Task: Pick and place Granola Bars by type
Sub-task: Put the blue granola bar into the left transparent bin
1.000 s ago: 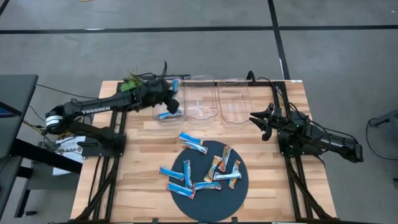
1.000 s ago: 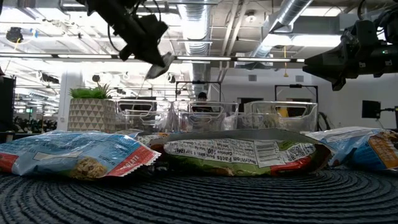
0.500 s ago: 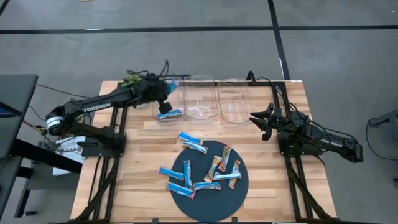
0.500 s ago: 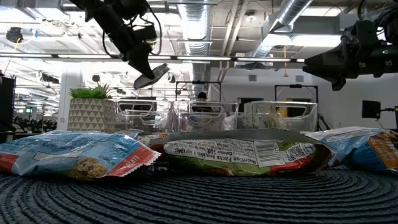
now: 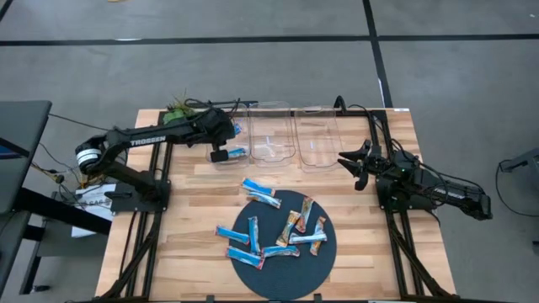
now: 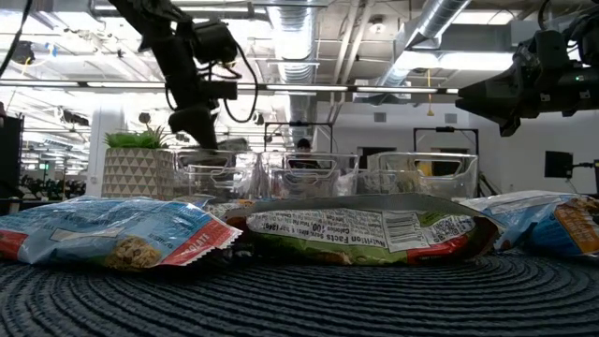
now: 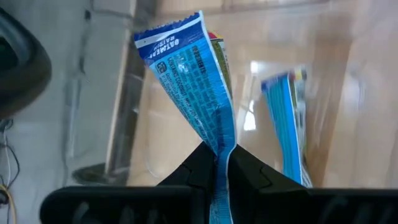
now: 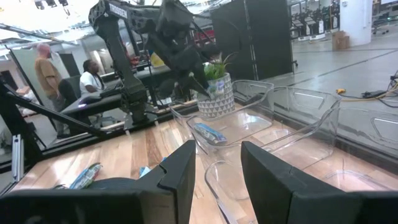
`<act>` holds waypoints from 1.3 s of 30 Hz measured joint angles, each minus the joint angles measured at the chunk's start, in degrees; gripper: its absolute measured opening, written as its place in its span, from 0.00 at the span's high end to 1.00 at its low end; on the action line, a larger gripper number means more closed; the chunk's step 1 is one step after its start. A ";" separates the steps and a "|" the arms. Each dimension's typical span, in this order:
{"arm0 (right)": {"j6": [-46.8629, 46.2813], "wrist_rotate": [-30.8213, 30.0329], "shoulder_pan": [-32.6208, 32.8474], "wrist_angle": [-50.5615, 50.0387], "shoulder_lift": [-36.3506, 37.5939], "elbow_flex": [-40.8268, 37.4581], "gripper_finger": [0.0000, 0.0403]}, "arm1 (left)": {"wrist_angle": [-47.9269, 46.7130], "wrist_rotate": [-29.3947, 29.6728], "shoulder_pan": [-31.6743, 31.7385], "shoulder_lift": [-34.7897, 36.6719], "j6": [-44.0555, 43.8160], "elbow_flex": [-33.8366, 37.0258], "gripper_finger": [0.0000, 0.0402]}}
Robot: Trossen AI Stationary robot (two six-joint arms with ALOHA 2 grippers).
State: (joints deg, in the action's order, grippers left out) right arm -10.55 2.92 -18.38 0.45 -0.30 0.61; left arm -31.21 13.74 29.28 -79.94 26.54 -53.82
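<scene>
Where the left claw pinches it, the blue bar hides.

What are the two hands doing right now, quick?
Left hand: closed, pinching a blue bar over the left bin.
Right hand: open, holding nothing, off to the table's right side.

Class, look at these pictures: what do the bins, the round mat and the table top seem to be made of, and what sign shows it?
The bins look like clear, glossy hard plastic: the table shows through them and their walls catch reflections. The round mat seems woven or braided, matte and dark: the low view shows ribbed cords. The table top looks like pale wood planks with visible seams and grain, smooth finished.
</scene>
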 joint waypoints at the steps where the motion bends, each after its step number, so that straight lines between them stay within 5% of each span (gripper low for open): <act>1: 0.00 0.01 0.00 0.00 0.00 0.00 0.69 | -0.81 -0.12 0.06 -0.43 0.38 0.00 0.94; 18: 0.00 0.02 0.01 0.00 0.00 -0.01 0.70 | -0.38 -1.93 0.38 -6.30 10.67 -0.22 0.94; 32: 0.00 0.02 -0.01 0.00 0.01 0.00 0.69 | 0.85 -4.52 0.81 -6.54 8.27 -0.04 0.94; 39: 0.00 0.02 -0.01 0.00 0.01 -0.01 0.69 | 0.86 -5.88 0.83 -6.54 5.84 0.00 0.86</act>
State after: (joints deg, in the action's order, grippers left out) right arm -10.55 2.94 -18.39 0.45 -0.30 0.60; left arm -30.35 7.85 30.11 -86.48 32.38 -53.82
